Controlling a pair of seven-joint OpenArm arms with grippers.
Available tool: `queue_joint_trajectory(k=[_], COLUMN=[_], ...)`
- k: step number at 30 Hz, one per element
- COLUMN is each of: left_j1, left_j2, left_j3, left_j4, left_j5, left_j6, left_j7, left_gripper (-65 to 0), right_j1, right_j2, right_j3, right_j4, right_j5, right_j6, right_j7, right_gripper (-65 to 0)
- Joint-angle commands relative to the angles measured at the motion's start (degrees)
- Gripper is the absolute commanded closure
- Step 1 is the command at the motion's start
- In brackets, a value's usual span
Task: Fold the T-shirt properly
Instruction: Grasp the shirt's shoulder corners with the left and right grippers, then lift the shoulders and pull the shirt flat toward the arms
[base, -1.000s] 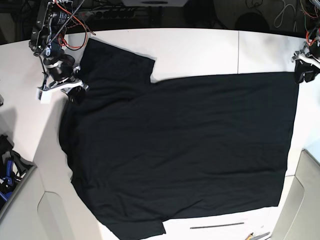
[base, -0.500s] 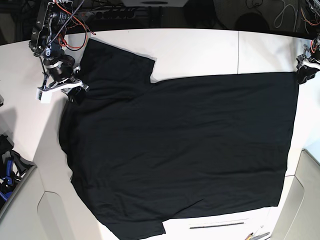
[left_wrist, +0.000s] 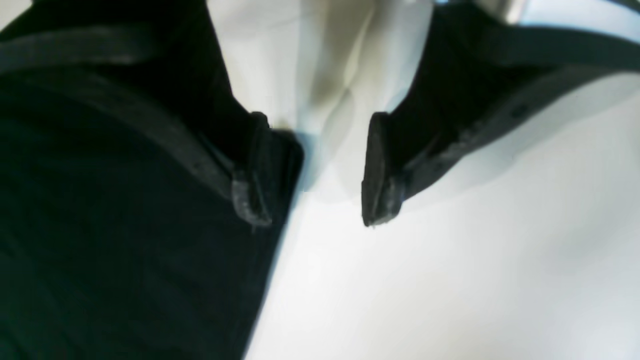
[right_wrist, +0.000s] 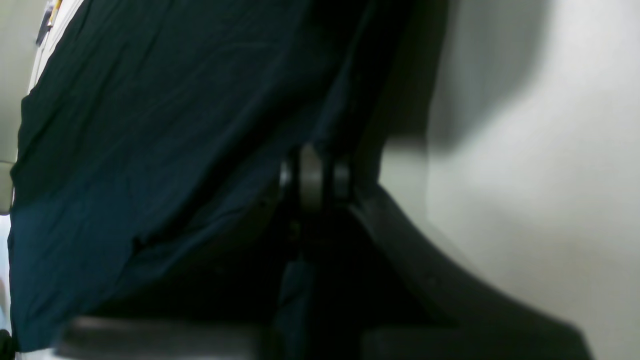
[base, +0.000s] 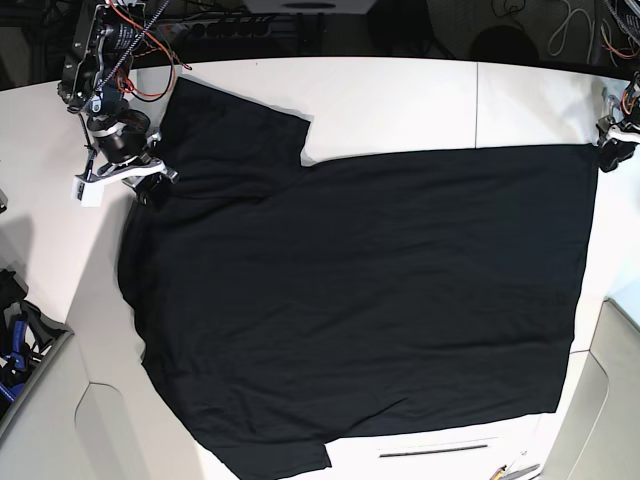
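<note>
The black T-shirt (base: 360, 300) lies spread flat on the white table (base: 400, 100), plain side up, with one sleeve at the back left and one at the front. My right gripper (base: 150, 183) is at the shirt's left edge near the back sleeve. In the right wrist view its jaws (right_wrist: 312, 175) look shut on a fold of the shirt (right_wrist: 150, 125). My left gripper (base: 612, 145) is at the shirt's back right corner. In the left wrist view it (left_wrist: 312, 200) is open and empty, with one finger over the shirt's edge (left_wrist: 125, 225) and the other over bare table.
Grey bins stand at the front left (base: 40, 410) and front right (base: 610, 400). A thin dark rod (base: 435, 452) lies near the front edge. Blue items (base: 12, 350) sit off the table's left side. Cables run along the back.
My left gripper has come down and slightly to the right, at the shirt's back right corner, which lies flat. My right gripper and the shirt have not moved.
</note>
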Motion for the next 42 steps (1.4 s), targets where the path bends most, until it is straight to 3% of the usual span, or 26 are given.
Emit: queue_joint_trajectory(k=[1, 9, 15, 20, 26, 32, 42], left_j1=[0.0, 0.1, 0.1, 0.0, 0.0, 0.4, 7.8], left_j2=[-1.2, 0.1, 0.9, 0.6, -0.7, -1.9, -1.9], left_j3=[-0.3, -0.3, -0.3, -0.4, -0.4, -3.0, -11.4], left_j4=[-0.4, -1.5, -1.5, -1.5, -1.4, -1.4, -1.3], left_j5=[-0.6, -8.9, -9.5, -9.4, -9.4, -12.3, -22.8], left_j6=[-0.2, -5.9, -6.1, -6.2, -7.8, -10.2, -10.3], left_j7=[0.5, 10.6, 11.8, 10.5, 9.1, 12.4, 20.7], left_gripper=[-31.8, -31.8, -30.0, 0.0, 0.0, 0.0, 0.0], right_j1=[0.3, 0.3, 0.3, 0.3, 0.3, -1.4, -18.0], right_j2=[0.3, 0.3, 0.3, 0.7, 3.7, 6.1, 6.2], right_j3=[0.1, 0.1, 0.1, 0.1, 1.0, 2.5, 2.5], right_j4=[0.8, 0.8, 0.8, 1.1, 5.4, 12.3, 23.4], right_j5=[0.2, 0.3, 0.2, 0.3, 0.2, 1.9, 5.1], right_j6=[0.4, 0.4, 0.4, 0.5, 0.7, 0.7, 0.9], right_j7=[0.6, 0.6, 0.6, 0.5, -2.6, -11.8, -12.7], right_gripper=[0.0, 0.0, 0.0, 0.0, 0.0, 0.0, 0.0])
